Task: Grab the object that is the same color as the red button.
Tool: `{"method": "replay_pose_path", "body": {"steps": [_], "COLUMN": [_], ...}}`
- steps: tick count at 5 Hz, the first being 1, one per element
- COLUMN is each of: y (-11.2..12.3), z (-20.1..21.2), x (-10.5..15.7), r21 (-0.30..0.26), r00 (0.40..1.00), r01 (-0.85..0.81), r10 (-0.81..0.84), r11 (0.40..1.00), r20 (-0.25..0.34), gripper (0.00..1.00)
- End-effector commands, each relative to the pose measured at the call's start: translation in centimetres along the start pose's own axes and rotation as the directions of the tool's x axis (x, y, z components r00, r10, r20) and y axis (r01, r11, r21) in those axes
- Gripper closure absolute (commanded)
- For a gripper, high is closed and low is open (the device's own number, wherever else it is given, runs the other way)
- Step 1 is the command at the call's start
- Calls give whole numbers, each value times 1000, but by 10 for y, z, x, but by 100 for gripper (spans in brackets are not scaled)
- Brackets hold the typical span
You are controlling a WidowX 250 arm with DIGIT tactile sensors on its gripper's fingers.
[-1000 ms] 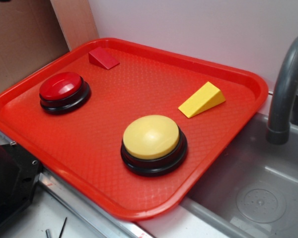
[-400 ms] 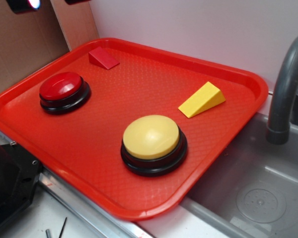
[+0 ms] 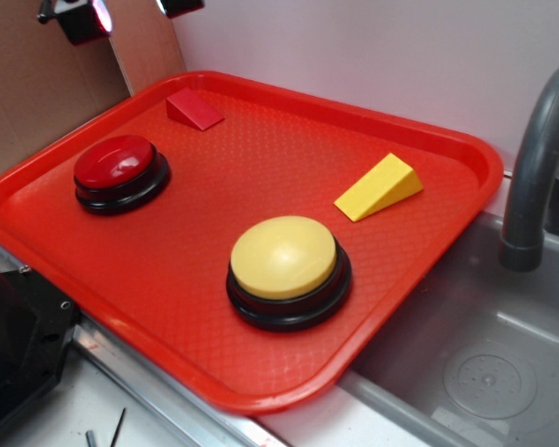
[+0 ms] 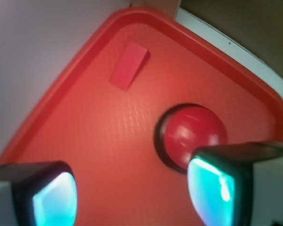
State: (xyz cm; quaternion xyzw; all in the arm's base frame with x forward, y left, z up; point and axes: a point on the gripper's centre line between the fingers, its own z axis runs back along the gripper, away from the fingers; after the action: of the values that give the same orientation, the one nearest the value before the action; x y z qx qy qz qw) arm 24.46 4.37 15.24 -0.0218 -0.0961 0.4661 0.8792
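Tray (image 3: 447, 140): red plastic, carrying everything.
Yellow button (image 3: 284, 258): near edge, irrelevant.
Red button (image 3: 116, 163): left side, colour reference only.
Yellow wedge (image 3: 380, 187): far right.
Red wedge (image 3: 194, 109): target, far left corner, just inside the rim.
Claw (image 4: 132, 190): fingers apart, empty, seemingly high above the button.
Risk: red on red; a descent might land on button or rim.

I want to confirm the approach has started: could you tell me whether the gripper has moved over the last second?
Yes. The gripper has descended into the exterior view's top-left corner, above the tray's far rim.
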Motion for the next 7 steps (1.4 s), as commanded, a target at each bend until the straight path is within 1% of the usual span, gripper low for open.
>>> {"method": "replay_pose_path", "body": {"steps": [1, 2, 3, 4, 5, 6, 7], "y": [10, 17, 21, 22, 20, 16, 13], "z": [-36, -64, -82, -101, -118, -135, -138], "x": [53, 78, 91, 106, 110, 106, 99], "r21": [-10, 29, 44, 45, 92, 123, 146], "r00": [966, 936, 924, 899, 896, 903, 897], "r01": [-218, -310, -350, -412, -419, -412, -424], "r10": [218, 299, 337, 399, 395, 385, 392], "r11": [976, 950, 936, 910, 903, 903, 894], "r20": [138, 187, 182, 180, 202, 193, 203], "gripper": [0, 0, 0, 0, 0, 0, 0]}}
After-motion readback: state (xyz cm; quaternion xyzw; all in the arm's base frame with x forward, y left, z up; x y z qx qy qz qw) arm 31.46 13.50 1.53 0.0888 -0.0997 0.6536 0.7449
